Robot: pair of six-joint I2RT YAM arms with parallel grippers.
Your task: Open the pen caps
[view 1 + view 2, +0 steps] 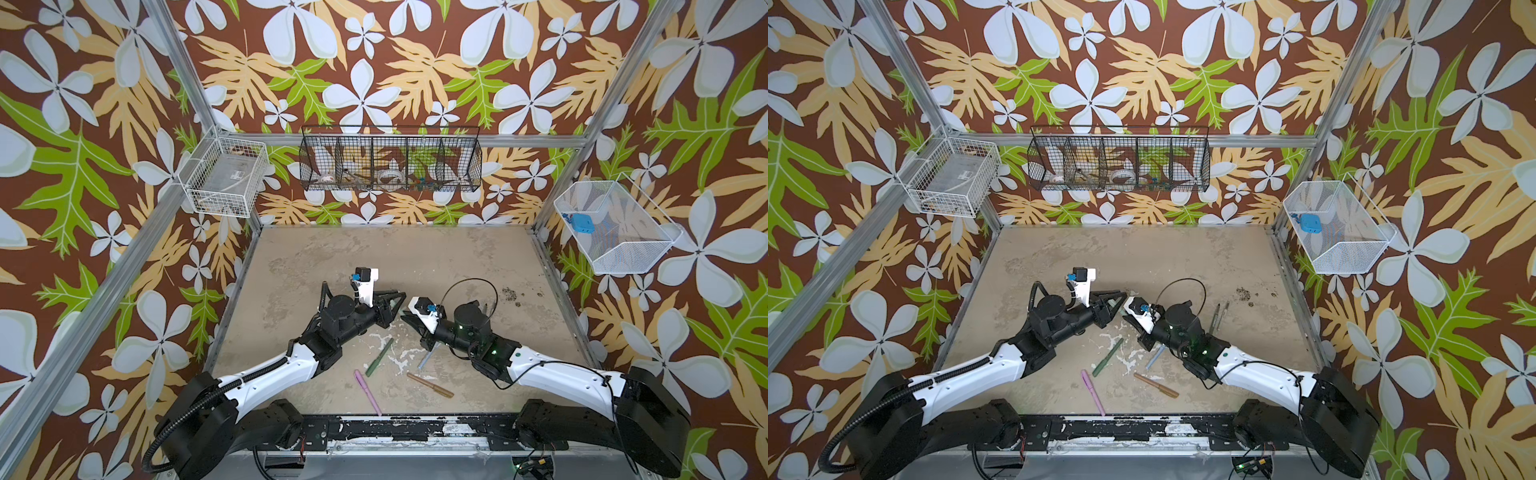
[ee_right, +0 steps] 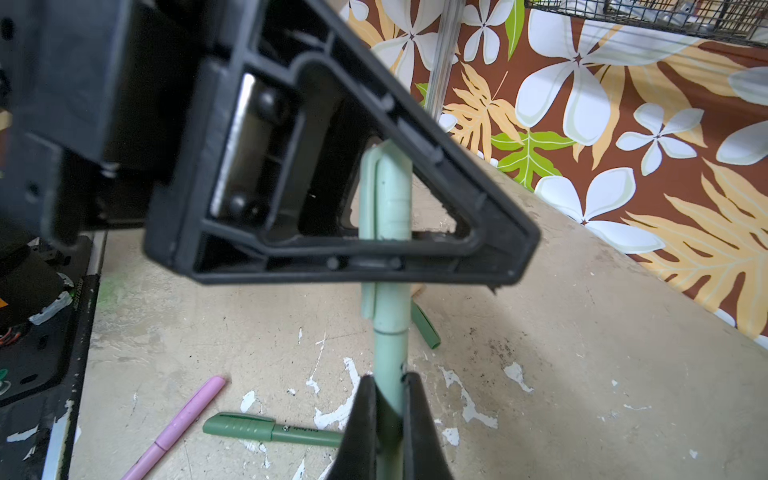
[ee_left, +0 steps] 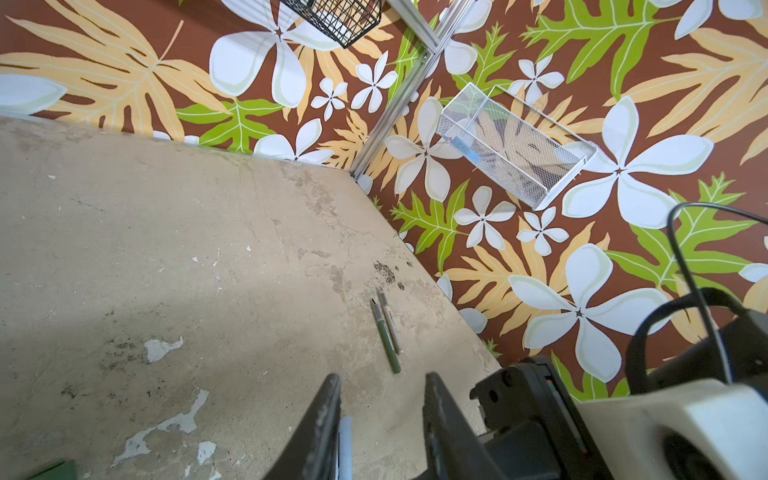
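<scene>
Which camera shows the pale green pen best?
The right wrist view: the pale green pen and its cap fill the middle, close up. In both top views it is a tiny sliver, mostly hidden; the left wrist view shows only a pale edge.

Robotics lab test cell: silver aluminium-profile frame (image 1: 184, 62) at upper left, floral-printed wall panels (image 1: 374, 62), black wire compartment basket (image 1: 390, 158) upper centre, scuffed beige tabletop (image 1: 415, 257) mid-frame.

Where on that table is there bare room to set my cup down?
The far half of the table, from the back wall to the left gripper and right gripper, is bare; so is the left edge beyond the left arm. Crowded: near middle, with the green pen, pink pen and brown pen, and two loose pens at right.
</scene>
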